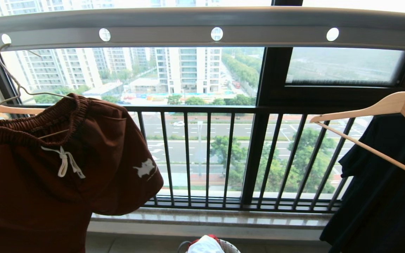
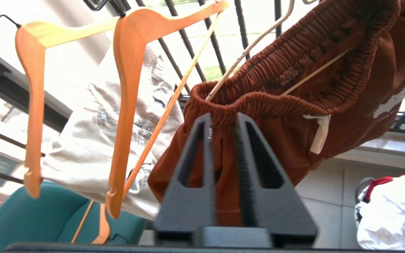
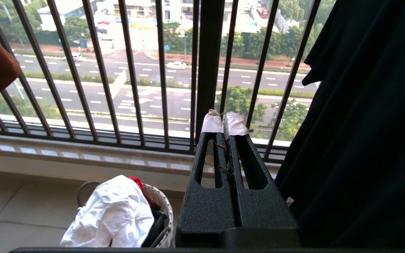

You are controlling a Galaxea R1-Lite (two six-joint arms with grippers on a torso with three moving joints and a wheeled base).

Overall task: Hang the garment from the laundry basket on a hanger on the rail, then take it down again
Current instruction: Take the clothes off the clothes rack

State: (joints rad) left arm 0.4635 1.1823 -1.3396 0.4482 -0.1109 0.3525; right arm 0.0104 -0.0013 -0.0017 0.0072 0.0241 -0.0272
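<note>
Shorts: the rust-brown shorts (image 1: 47, 165) hang on the wire hanger (image 1: 12, 88) at the left end of the rail (image 1: 202, 28), waistband up, with the white drawstring (image 1: 65, 163) dangling in front and the white animal print (image 1: 145, 168) on the leg nearest the open middle.
Hanger hook: it is seated in the leftmost round hole of the rail; the holes further right stand free.
Left gripper: the left gripper (image 2: 223, 117) sits right at the gathered waistband edge, its fingers (image 2: 202, 154) a narrow slit apart; brown cloth shows through the gap, but whether they pinch it I cannot tell.
Left side: two wooden hangers (image 2: 125, 105) and a pale garment (image 2: 93, 140) hang just beside the shorts, above a teal seat (image 2: 30, 218), so room is tight there.
Right gripper: the right gripper (image 3: 225, 123) is held before the black window railing (image 3: 135, 88), its taped fingers pressed together with nothing between them.
Right side: a dark garment (image 1: 381, 182) on a wooden hanger (image 1: 381, 105) fills the right edge.
Middle: between the shorts' hem and the dark garment lies a wide open stretch in front of the railing.
Floor: the laundry basket (image 3: 160, 207) stands below on the tiles, near the window sill, with a white cloth (image 3: 111, 214) heaped over its rim.
</note>
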